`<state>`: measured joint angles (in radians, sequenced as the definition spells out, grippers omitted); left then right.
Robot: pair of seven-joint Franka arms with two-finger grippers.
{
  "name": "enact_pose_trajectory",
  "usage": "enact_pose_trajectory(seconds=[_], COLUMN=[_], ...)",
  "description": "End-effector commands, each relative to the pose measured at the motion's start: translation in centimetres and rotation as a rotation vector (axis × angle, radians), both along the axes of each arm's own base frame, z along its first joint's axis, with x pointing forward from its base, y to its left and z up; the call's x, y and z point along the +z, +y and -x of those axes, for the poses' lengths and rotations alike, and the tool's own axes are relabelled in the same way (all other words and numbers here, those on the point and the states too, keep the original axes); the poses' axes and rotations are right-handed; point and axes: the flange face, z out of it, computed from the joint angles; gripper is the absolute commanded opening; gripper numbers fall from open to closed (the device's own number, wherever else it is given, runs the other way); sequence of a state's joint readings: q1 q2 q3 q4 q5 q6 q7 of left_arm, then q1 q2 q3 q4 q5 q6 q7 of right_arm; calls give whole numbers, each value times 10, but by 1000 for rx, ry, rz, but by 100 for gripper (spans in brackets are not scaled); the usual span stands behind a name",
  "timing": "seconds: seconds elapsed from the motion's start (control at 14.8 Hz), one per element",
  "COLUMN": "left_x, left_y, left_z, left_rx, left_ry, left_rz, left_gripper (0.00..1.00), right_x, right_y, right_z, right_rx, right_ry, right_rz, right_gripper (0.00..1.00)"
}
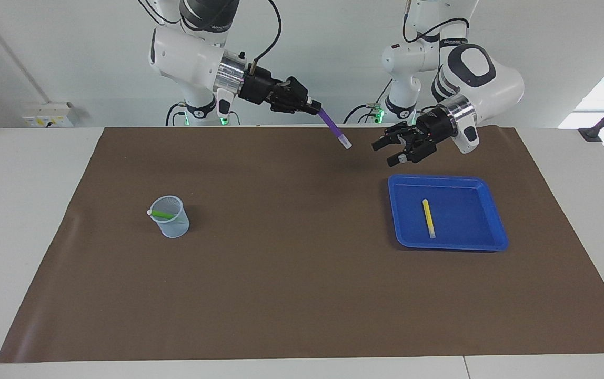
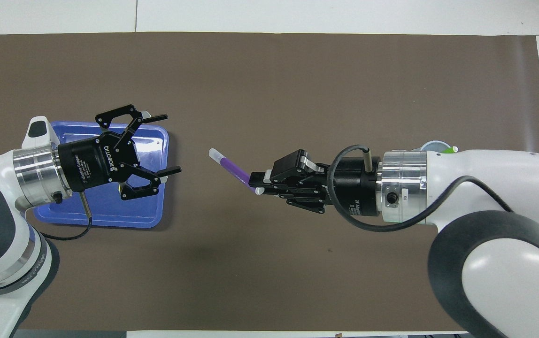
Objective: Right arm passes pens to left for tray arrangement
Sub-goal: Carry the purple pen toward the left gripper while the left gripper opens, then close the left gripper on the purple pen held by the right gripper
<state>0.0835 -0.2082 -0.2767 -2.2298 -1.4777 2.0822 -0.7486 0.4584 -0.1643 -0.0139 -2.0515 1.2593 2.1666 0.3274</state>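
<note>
My right gripper (image 1: 315, 109) is shut on the purple pen (image 1: 335, 129), held up over the mat's middle near the robots' edge. The pen slants down, its pale end pointing toward my left gripper (image 1: 382, 152). That gripper hangs open above the mat beside the blue tray (image 1: 491, 210), a short gap from the pen's tip. From overhead the purple pen (image 2: 229, 164) sticks out of my right gripper (image 2: 254, 183) toward the open left gripper (image 2: 171, 143). A yellow pen (image 1: 428, 217) lies in the tray. A green pen (image 1: 162, 214) leans in the mesh cup (image 1: 173, 226).
A brown mat (image 1: 302, 295) covers most of the white table. The pale blue mesh cup stands toward the right arm's end, and the tray (image 2: 110, 213) toward the left arm's end. Overhead, my right arm hides most of the cup (image 2: 434, 145).
</note>
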Motion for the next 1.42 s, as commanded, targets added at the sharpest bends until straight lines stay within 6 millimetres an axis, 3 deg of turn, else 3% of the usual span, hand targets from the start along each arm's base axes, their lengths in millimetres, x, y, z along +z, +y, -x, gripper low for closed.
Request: enact_pose_trajectory(seconds=[0.0,0.27,0.54,0.74,0.95,1.15,1.22,1.35], left_x=[9,9,6,4,4,5,5,5], left_y=[-11,-31,-32,-30,-38,-22,-10,-8], left_z=[2,12,19,22,26,23,20,21], left_rx=[19,-23,-79,-132,-139,-142,-145,-166], left_ry=[21,10,9,13,11,21,23,15], left_rz=[18,1,-28,-62,-78,-60,-58,-88], left_gripper=[100,96,93,93,93,84,83,83], right_x=[-18,-34,-34,-31,-31,-31,-31,-31], right_y=[25,49,55,71,76,76,77,77], right_z=[2,3,0,6,9,8,9,9], right_rx=[-10,-7,-20,-34,-33,-34,-33,-33], right_ry=[20,26,38,55,57,56,56,57], right_rz=[10,31,31,32,32,32,32,33], right_gripper=[0,0,0,0,0,0,0,0])
